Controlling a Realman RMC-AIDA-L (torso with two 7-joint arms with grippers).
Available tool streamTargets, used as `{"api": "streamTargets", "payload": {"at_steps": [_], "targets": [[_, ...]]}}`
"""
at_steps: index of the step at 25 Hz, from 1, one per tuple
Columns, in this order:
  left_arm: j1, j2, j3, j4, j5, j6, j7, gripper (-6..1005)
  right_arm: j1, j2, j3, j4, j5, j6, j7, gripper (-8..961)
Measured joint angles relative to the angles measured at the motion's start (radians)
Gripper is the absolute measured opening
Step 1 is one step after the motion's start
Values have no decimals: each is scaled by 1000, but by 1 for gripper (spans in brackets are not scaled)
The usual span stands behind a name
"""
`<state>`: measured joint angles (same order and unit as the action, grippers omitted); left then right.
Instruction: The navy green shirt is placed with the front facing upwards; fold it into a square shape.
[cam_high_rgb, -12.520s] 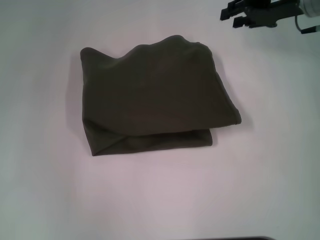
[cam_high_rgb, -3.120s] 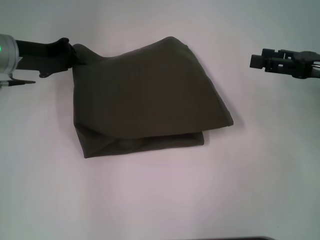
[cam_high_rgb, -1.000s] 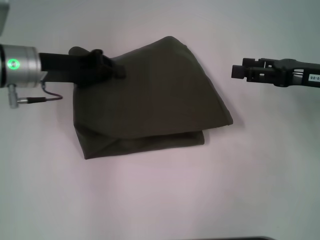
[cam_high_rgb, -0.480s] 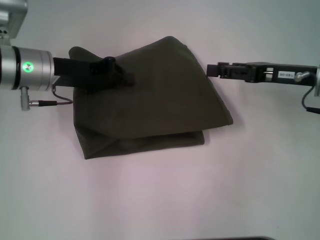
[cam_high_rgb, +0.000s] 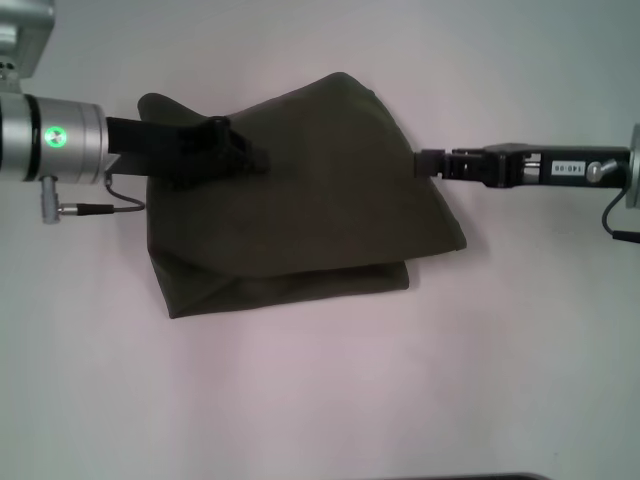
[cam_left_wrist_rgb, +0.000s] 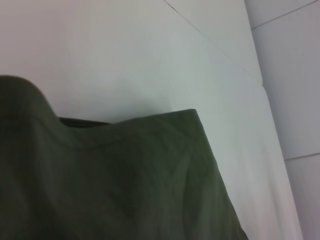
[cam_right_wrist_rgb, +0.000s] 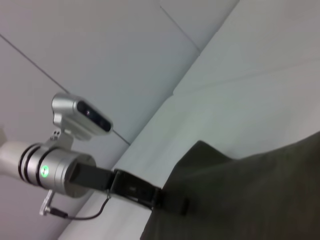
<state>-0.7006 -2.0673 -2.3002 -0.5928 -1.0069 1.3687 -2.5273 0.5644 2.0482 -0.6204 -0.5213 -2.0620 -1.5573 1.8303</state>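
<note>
**Both grippers at the folded shirt**

A plain white surface (cam_high_rgb: 320, 400) carries the navy green shirt (cam_high_rgb: 300, 210), folded and lying mid-surface. The left gripper (cam_high_rgb: 255, 158) rests on its far-left part; the right gripper (cam_high_rgb: 425, 160) touches its right edge. Whether either has closed on cloth cannot be told.

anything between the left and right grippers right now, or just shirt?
Just shirt. In the head view only the navy green shirt spans from the left gripper, over its far-left part, to the right gripper at its right edge; nothing else lies there.
</note>
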Motion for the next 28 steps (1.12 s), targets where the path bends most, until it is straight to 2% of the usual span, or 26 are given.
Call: {"api": "streamTargets", "payload": {"at_steps": [5,8,14,23,28], "targets": [[-5,-4,34,8,4,-53,-8,1,-5,4,-34,2,0,8,-6,393],[-4,1,43,19,14,-80,-13,1,-7,6,-38,3,-1,13,-6,145],[0,5,44,21,54,-113,-33,1,-9,6,-39,3,-1,23,-4,-1],[-15,2,45,33,121,-146,-52,1,-9,6,-41,5,-2,40,2,-1],[6,2,5,-26,98,-77,-38,1,-9,5,-41,6,-3,41,3,-1]]}}
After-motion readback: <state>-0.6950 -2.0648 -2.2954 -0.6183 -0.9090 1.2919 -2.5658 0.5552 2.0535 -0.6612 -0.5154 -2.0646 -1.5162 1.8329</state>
